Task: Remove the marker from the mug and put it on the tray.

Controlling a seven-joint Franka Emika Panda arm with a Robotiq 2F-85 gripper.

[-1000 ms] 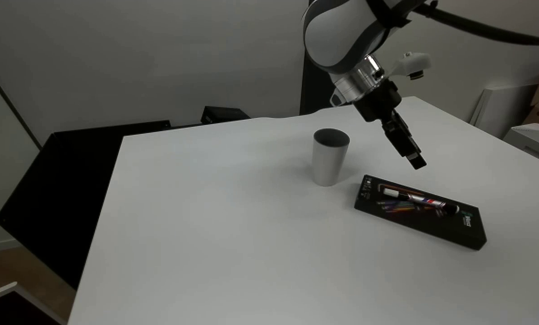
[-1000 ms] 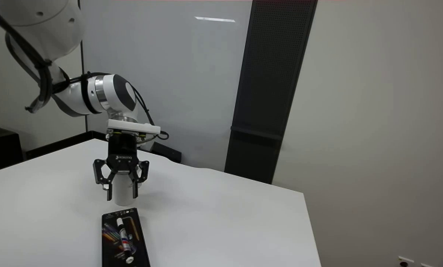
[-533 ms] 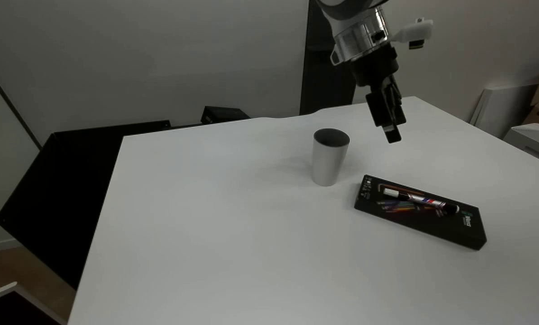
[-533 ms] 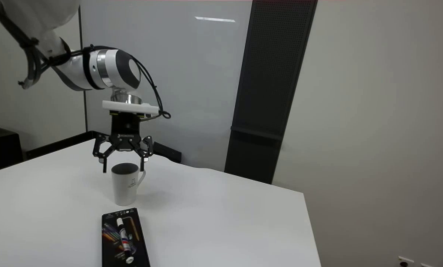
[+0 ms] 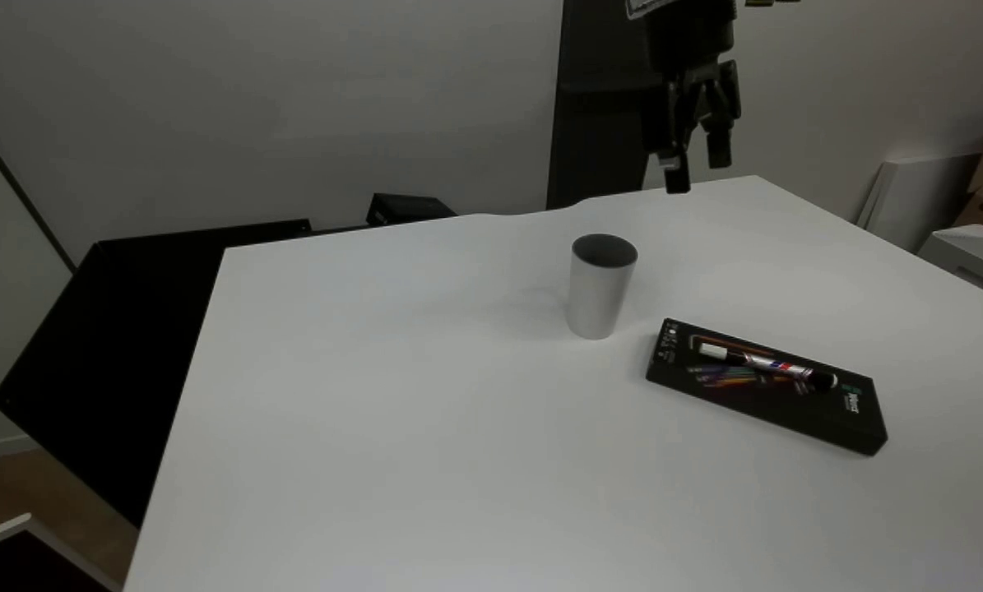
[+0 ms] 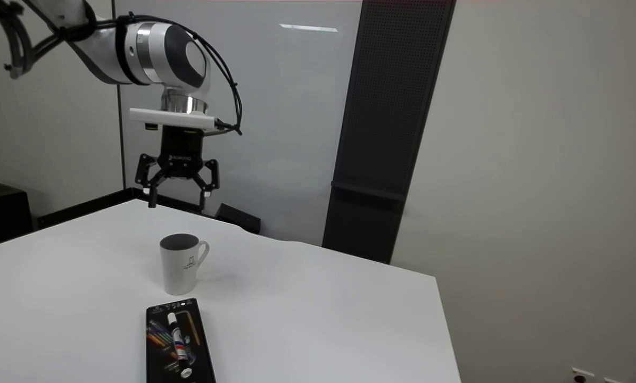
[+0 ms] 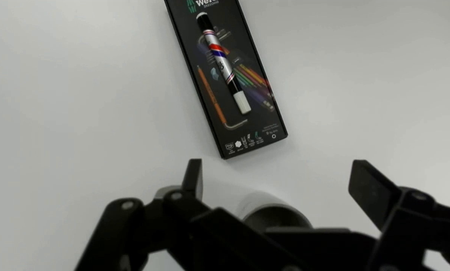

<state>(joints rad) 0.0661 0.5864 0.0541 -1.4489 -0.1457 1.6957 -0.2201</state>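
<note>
The marker (image 5: 769,364) is silver and black with a white cap. It lies lengthwise on the black rectangular tray (image 5: 670,358), which looks like a closed flat box with printed tools. The marker (image 6: 178,344) and tray (image 6: 157,369) also show in the other exterior view, and the marker (image 7: 223,62) and tray (image 7: 247,137) in the wrist view. The light-grey mug (image 5: 596,300) stands upright beside the tray; its handle shows on the mug (image 6: 178,272). The mug (image 7: 256,200) is partly hidden by my gripper (image 7: 279,180). My gripper (image 5: 698,164) is open, empty and high above the table (image 6: 177,201).
The white table (image 5: 392,411) carries the mug and tray. A dark box (image 5: 409,208) sits behind its back edge. A black panel (image 6: 392,133) stands against the wall. A white box (image 5: 972,259) is beyond the table's right edge.
My gripper has risen away from the tray and moved back, tilting more upright. It looks slightly wider open than a second ago. The marker, tray and mug have not moved.
</note>
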